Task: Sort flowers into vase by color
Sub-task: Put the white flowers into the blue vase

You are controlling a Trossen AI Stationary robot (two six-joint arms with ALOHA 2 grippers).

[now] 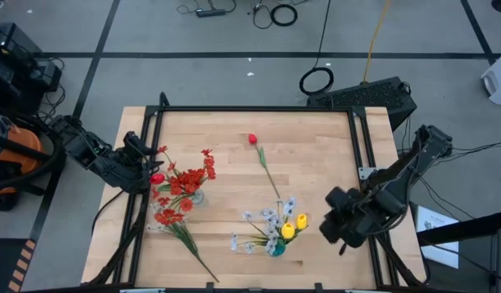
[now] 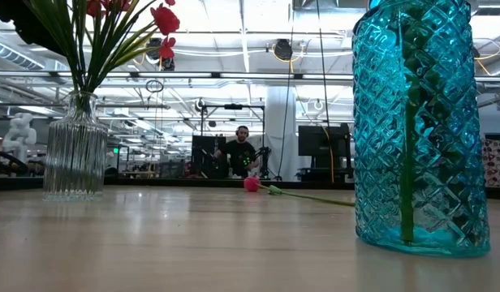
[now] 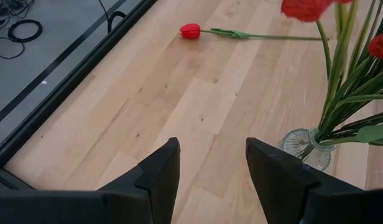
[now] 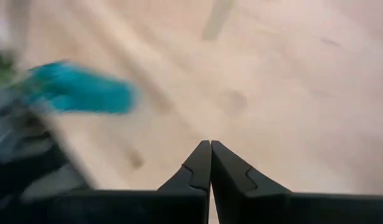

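Observation:
A clear ribbed vase [image 1: 193, 195] [image 2: 75, 150] [image 3: 306, 148] holds red blossoms and red tulips [image 1: 184, 179]. A blue glass vase [image 1: 276, 248] [image 2: 420, 130] holds white sprays [image 1: 267, 224] and two yellow tulips [image 1: 289, 229]. One red tulip [image 1: 253, 139] [image 3: 190, 30] [image 2: 252, 184] lies flat on the table, its stalk pointing toward the blue vase. A red spray with a long green stalk [image 1: 189, 242] seems to lie near the clear vase. My left gripper [image 1: 150, 167] [image 3: 210, 152] is open and empty, left of the clear vase. My right gripper [image 1: 328, 228] [image 4: 211, 144] is shut and empty, right of the blue vase.
A black frame [image 1: 259, 108] runs around the wooden table top [image 1: 315, 155]. Bare wood lies between the two vases and toward the far edge. Cables lie on the floor [image 1: 315, 80] beyond the table. A person [image 2: 242, 154] stands far back in the room.

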